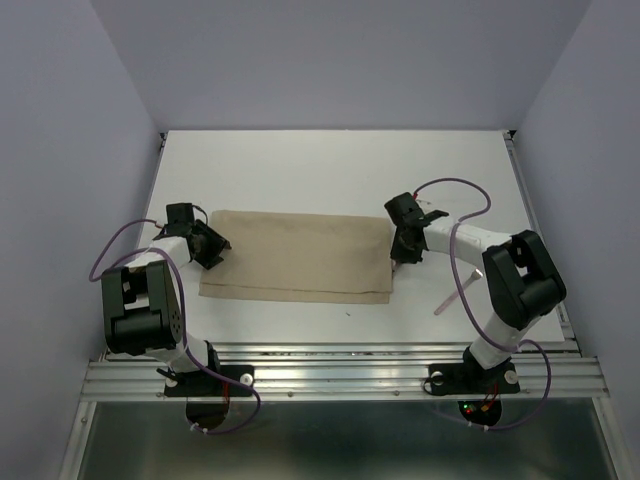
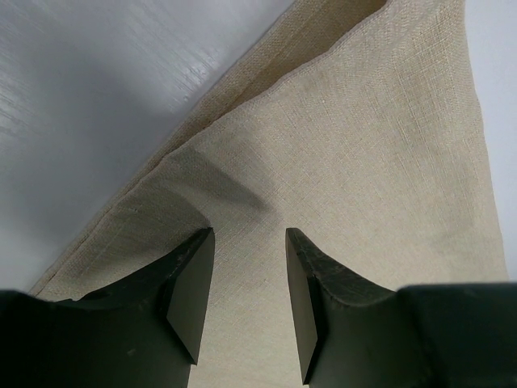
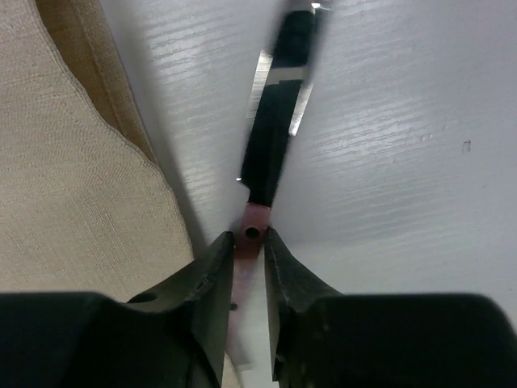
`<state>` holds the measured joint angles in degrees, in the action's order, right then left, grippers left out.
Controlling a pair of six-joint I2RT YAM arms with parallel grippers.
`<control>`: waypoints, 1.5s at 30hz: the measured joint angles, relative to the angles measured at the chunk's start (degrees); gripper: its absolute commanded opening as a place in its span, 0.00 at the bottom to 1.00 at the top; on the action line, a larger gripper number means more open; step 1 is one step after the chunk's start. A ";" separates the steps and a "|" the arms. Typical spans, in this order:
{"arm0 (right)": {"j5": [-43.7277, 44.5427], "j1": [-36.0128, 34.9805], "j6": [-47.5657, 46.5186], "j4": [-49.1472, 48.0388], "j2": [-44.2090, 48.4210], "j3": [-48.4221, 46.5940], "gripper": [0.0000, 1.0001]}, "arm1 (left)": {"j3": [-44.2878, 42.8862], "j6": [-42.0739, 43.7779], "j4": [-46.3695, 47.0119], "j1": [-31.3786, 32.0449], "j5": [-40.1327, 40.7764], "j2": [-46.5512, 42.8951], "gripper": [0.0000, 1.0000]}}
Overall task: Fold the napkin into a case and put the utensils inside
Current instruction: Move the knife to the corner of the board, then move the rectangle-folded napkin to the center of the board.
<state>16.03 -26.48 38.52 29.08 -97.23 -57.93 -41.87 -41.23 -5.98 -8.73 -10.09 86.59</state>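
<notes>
The knife [image 3: 273, 145] points straight ahead from the right gripper [image 3: 249, 239], which clamps its pink handle beside the napkin [image 1: 295, 257]; the left gripper [image 2: 249, 279] stands apart over the napkin.

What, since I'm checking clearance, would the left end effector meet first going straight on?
The napkin: the left end effector points down at it, fingers open, probably almost touching the cloth, though depth is unclear.

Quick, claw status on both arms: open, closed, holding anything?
Left claw: open over the napkin, holding nothing.
Right claw: closed on the handle of the pink-handled utensil.
</notes>
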 measured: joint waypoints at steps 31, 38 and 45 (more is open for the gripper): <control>5.03 13.81 -8.15 2.12 5.55 -0.35 0.45 | 1.03 0.37 0.68 1.90 -1.95 -0.74 0.52; 0.33 1.20 -5.05 0.98 7.61 -4.50 0.34 | 1.05 0.13 0.81 1.92 -1.95 -0.72 0.52; -5.51 -3.58 -1.84 -1.18 -0.57 -4.76 0.33 | 1.03 -0.02 1.31 2.56 -2.84 -0.35 0.52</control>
<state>10.52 -30.06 36.69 27.90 -97.80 -62.70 -40.84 -41.25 -4.67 -6.17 -12.93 86.24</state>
